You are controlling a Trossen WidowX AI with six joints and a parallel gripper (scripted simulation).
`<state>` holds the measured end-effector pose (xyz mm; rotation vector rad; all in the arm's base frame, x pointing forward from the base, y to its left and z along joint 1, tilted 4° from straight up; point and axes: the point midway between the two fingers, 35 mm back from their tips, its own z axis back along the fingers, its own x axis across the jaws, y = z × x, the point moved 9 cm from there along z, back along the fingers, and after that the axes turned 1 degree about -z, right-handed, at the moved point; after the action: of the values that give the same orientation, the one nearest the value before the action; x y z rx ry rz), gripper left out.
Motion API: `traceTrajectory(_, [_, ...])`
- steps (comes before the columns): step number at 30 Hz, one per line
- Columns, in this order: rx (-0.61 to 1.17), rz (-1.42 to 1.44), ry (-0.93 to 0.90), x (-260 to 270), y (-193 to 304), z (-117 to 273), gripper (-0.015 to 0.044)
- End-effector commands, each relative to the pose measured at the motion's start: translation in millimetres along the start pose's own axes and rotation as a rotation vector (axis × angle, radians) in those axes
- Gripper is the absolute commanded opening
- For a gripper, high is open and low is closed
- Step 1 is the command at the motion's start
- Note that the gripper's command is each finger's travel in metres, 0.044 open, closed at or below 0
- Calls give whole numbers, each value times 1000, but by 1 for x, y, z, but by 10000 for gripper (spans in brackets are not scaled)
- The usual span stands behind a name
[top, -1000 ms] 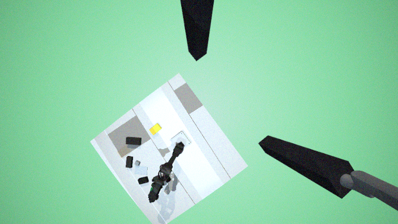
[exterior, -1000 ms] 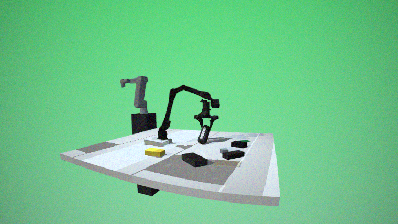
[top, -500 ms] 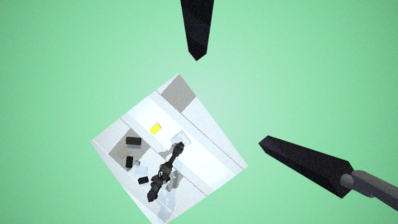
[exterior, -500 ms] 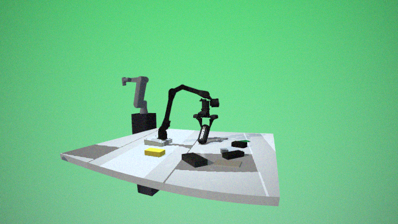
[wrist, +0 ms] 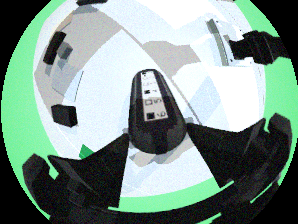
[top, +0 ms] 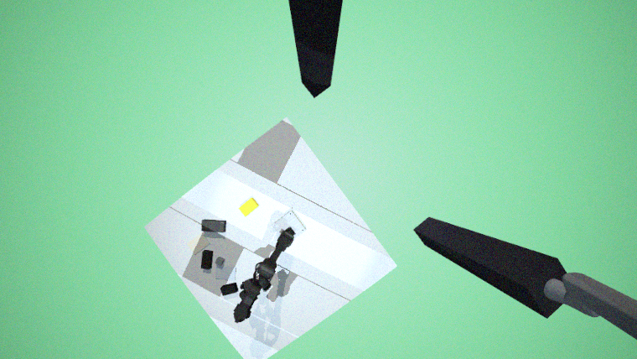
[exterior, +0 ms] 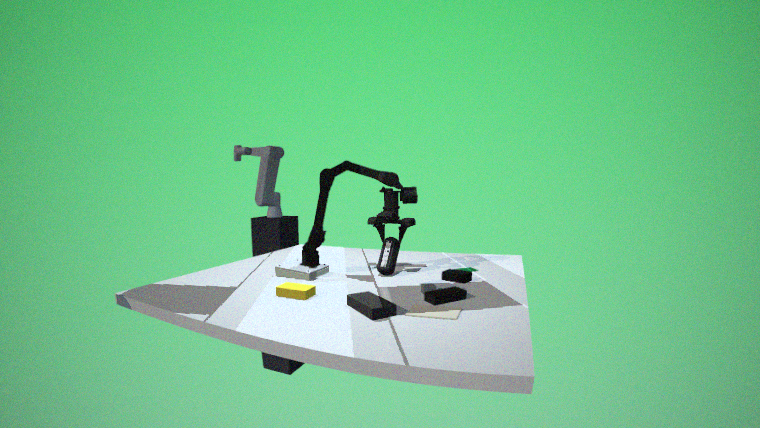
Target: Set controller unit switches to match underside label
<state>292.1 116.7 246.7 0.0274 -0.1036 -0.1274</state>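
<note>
The dark controller unit [exterior: 388, 261] [wrist: 159, 136] is held tilted between the fingers of my gripper [exterior: 391, 240] [wrist: 157, 132], its lower end close to the bench. In the wrist view its underside label [wrist: 153, 102] faces the camera. On it the square by 6 is filled, the one by 5 is empty and the one by 4 is filled; the farther squares are too small and washed out to read surely. The rocker switches face away and are hidden. In the top view the arm hides the unit and the fingers.
A yellow block [top: 248, 206] [exterior: 295, 290], a dark grey block [top: 214, 226] [exterior: 371, 305], two black blocks [top: 206, 259] [top: 229, 288], a small grey block [top: 220, 262] and a beige sheet [top: 196, 243] lie on the bench. A green piece [exterior: 469, 269] [wrist: 86, 151] lies near one black block. Another arm [exterior: 268, 178] stands behind.
</note>
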Motion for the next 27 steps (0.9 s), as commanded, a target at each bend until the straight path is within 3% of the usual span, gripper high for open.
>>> traceTrajectory(1, [-8, -1, -2, 0, -6, 2, 336])
traceTrajectory(27, [-10, -1, -3, 1, -26, 6, 336])
